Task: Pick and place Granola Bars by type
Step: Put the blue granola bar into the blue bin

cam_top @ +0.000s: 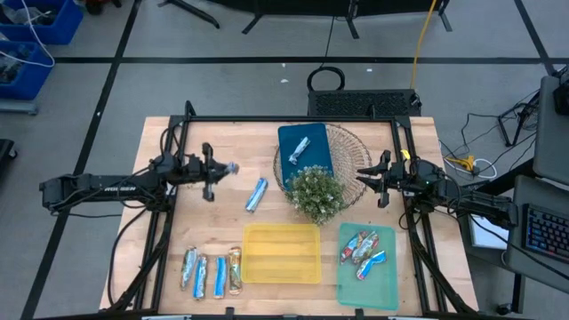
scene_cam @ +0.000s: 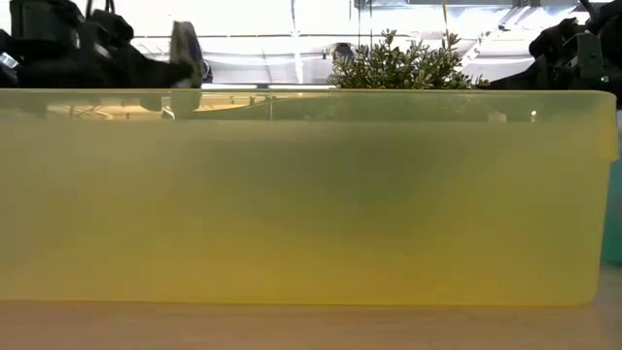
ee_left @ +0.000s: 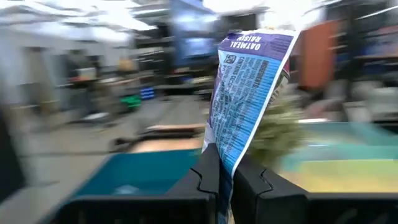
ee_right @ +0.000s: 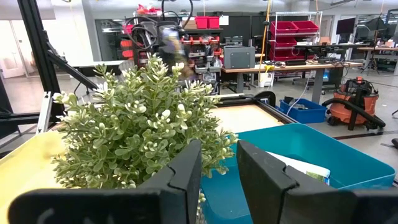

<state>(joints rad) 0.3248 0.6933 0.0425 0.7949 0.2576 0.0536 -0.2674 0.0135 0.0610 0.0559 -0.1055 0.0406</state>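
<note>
A workshop floor with taped lines surrounds my wooden table [cam_top: 160,267], and shelves of red bins and a shop vacuum fill the room behind it

In the high view I have my left gripper [cam_top: 216,169] at centre left of the frame, pressed together on the bottom edge of a bar [cam_top: 229,167], which stands up out of the fingers [ee_left: 208,177] in the left wrist view. I judge I am carrying it toward a tray, held by one end so that it can drop flat when I let go. Its wrapper [ee_left: 249,93] is purple and light blue, and I can read "OATMEAL RAISIN" along the top edge; the finer print below is too blurred to read

The trays look like one per type. The blue tray [cam_top: 305,153], upper centre, holds one silver-blue bar [cam_top: 299,148]. The green tray [cam_top: 368,265], lower right, holds a few red-and-blue bars [cam_top: 364,249]. The yellow tray [cam_top: 282,252], lower centre, shows nothing in it. Four unsorted bars [cam_top: 212,272] lie in a row at lower left, and one more blue bar [cam_top: 256,194] lies alone on the table at centre

My right gripper [cam_top: 366,176] waits at centre right, just beside the plant [cam_top: 315,193], jaws spread and holding nothing. The plant stands between the trays, so I judge it is an obstacle to steer round
</note>
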